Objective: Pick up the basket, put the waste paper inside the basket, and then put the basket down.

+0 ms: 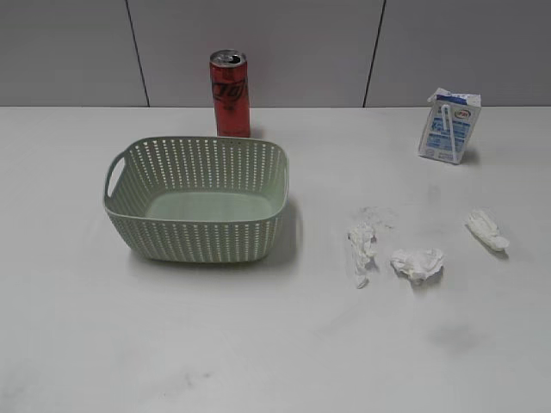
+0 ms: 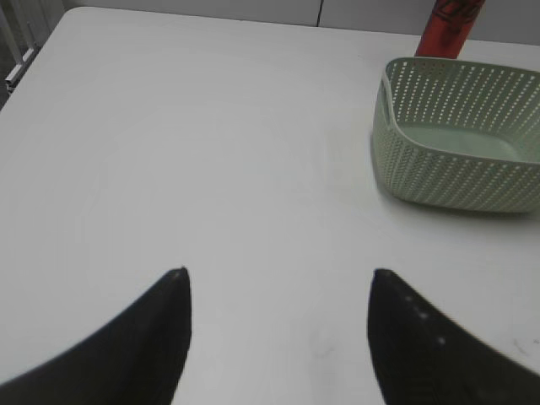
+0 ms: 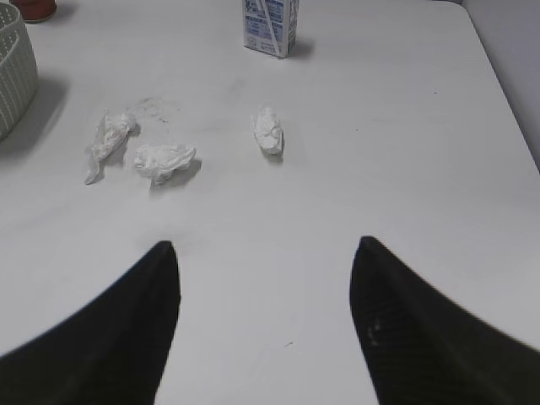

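Note:
The pale green lattice basket (image 1: 200,200) stands empty on the white table, left of centre; it also shows in the left wrist view (image 2: 460,139) and at the edge of the right wrist view (image 3: 13,63). Three white waste paper wads lie to its right: a long one (image 1: 362,243), a round one (image 1: 417,263) and a small one (image 1: 487,230). In the right wrist view they are the left wad (image 3: 108,142), the middle wad (image 3: 164,160) and the right wad (image 3: 268,131). My left gripper (image 2: 278,274) is open, empty, well short of the basket. My right gripper (image 3: 266,245) is open, empty, short of the wads. Neither gripper shows in the exterior view.
A red drink can (image 1: 230,93) stands just behind the basket, also in the left wrist view (image 2: 447,25). A white-and-blue drink carton (image 1: 448,126) stands at the back right, beyond the wads (image 3: 270,24). The table's right edge (image 3: 506,93) shows in the right wrist view.

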Tool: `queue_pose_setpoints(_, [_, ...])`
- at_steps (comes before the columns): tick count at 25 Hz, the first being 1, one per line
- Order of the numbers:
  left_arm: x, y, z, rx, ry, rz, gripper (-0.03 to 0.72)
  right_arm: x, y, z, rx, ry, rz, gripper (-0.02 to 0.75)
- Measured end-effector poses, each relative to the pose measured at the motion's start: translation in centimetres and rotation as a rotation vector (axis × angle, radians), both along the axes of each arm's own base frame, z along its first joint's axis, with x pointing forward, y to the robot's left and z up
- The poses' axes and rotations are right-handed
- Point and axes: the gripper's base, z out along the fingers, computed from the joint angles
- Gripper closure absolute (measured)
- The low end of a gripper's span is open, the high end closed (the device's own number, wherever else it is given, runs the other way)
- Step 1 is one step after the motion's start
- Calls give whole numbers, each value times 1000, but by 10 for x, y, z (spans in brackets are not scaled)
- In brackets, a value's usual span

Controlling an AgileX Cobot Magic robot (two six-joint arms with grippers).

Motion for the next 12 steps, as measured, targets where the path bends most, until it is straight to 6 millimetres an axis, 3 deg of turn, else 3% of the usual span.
queue_pose_setpoints(12, [0,2,2,18,-23,13,190,0,0,0,0,0,0,258])
